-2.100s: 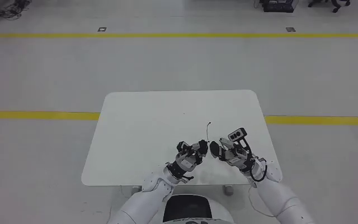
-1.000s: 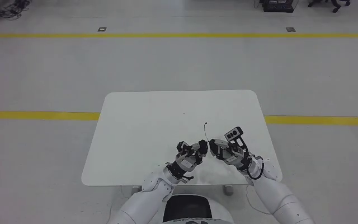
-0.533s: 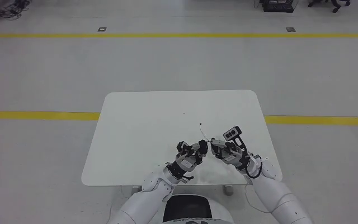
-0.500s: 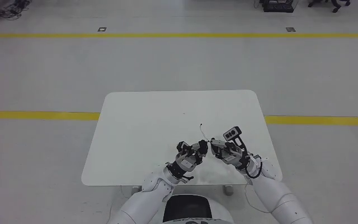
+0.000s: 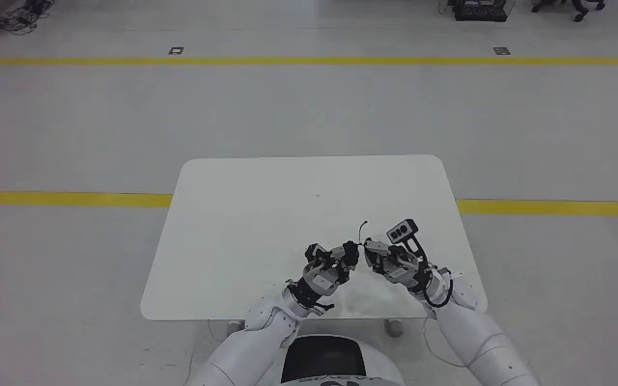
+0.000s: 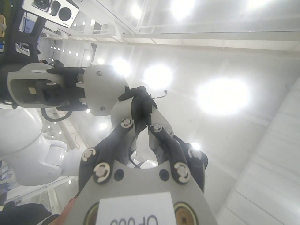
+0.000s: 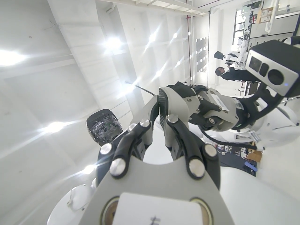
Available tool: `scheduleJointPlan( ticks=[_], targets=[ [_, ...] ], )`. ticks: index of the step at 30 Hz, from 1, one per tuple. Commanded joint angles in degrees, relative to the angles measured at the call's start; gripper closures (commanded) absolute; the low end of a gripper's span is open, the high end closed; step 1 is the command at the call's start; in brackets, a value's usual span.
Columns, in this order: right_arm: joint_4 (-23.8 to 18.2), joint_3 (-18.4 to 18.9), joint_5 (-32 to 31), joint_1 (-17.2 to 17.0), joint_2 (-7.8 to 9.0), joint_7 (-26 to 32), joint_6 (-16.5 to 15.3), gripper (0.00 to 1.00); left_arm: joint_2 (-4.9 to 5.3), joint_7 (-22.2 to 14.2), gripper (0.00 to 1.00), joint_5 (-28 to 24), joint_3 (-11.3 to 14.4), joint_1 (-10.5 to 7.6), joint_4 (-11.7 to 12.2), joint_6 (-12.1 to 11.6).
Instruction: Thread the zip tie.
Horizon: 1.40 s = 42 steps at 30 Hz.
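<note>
A: Fingers?

B: Left gripper [image 5: 345, 256] & right gripper [image 5: 371, 255] are both clenched on the zip tie [image 5: 362, 230]. Tips nearly touch, above the table [image 5: 241, 212], front-right part. The tie's loose end curls up btwn them.

A: Risks?

B: Imo the thin strip bows or twists, so the tip misses its slot. A slack pinch & it slips out. The tips may also knock together, being so close.

A: Edges, room?

B: Front edge sits close under the forearms, right edge near the right arm. A drop from the grippers prob lands on the table. Room lies ahead & left over the tabletop. Beyond that, floor [image 5: 290, 106] w/ a yellow line [image 5: 97, 198].
</note>
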Motion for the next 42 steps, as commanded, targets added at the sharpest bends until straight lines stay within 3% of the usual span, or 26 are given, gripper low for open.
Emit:
scheduleJointPlan(
  ticks=[1, 42],
  targets=[
    [0.17, 0.07, -0.05, -0.06, -0.04, 0.06, 0.04, 1.0, 0.0, 0.0, 1.0, 0.0, 0.0, 0.0, 0.0, 0.0],
    [2.2, 2.6, -1.4, -0.9, -0.57, -1.08, 1.17, 1.0, 0.0, 0.0, 1.0, 0.0, 0.0, 0.0, 0.0, 0.0]
  ],
)
